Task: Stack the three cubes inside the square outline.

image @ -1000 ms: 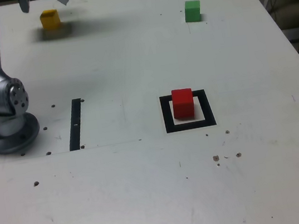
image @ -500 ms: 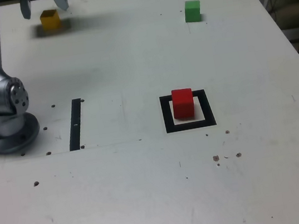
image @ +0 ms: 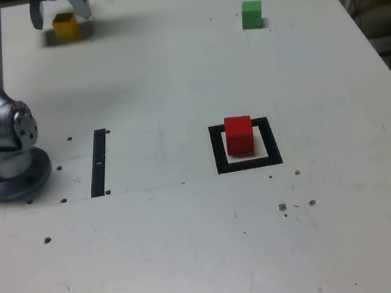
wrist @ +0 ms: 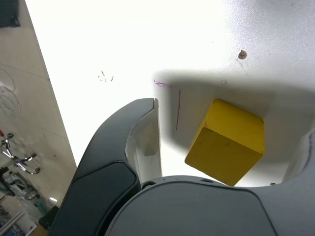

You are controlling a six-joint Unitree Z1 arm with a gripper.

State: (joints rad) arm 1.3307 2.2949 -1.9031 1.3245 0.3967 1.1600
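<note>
Red, plain and squared to the frame, one cube (image: 239, 135) stood within the black square outline (image: 273, 151), right of centre in the exterior view, and that looked like the only part of the stack in place; the yellow cube (image: 66, 27) sat at the upper left of that view and the green cube (image: 252, 14) at the upper right, both resting on the worktop (image: 189, 250), well apart from the outline; so the base seemed laid, and two cubes were left to bring over and set on top, the yellow one probably next; nothing was stacked yet

The end effector (image: 63, 20) was spread wide around the yellow cube's place, its fingers apart and holding nothing; the step in hand appeared to be lining up for a grasp

As for looks, the yellow cube was solid-coloured, with crisp edges and a brighter face beside a duller, brownish one; the wrist view showed it turned at an angle between the fingers, with a soft shadow on the pale surface around it; the red cube covered part of the outline's upper band in the exterior view, leaving pale centre visible at its right and below; the green cube looked even and clean, with a small dark shadow at its foot
</note>
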